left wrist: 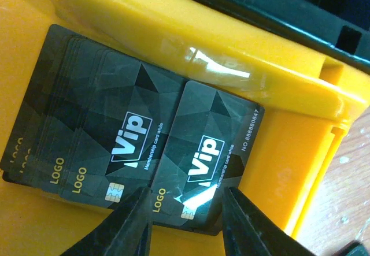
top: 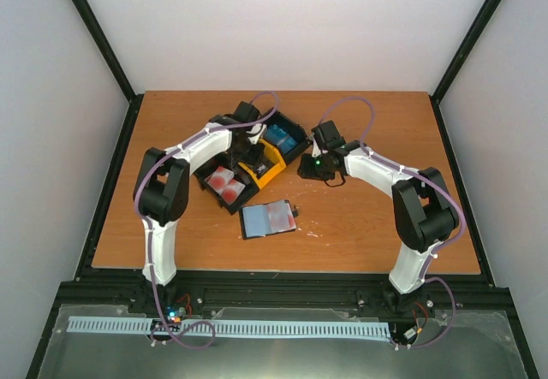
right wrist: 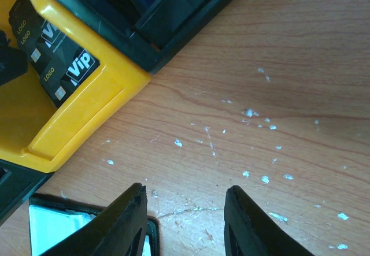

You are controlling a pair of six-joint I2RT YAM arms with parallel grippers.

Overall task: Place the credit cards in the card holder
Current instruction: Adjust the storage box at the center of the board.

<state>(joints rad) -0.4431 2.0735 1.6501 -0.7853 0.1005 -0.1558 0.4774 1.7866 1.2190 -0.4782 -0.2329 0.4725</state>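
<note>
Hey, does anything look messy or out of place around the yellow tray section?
One dark Vip card lies skewed off the fanned stack, toward the yellow compartment's wall. White flecks also speckle the wooden table nearby.

The card holder point(top: 268, 219) lies on the table point(top: 385, 131), just before the tray point(top: 301, 129).
</note>
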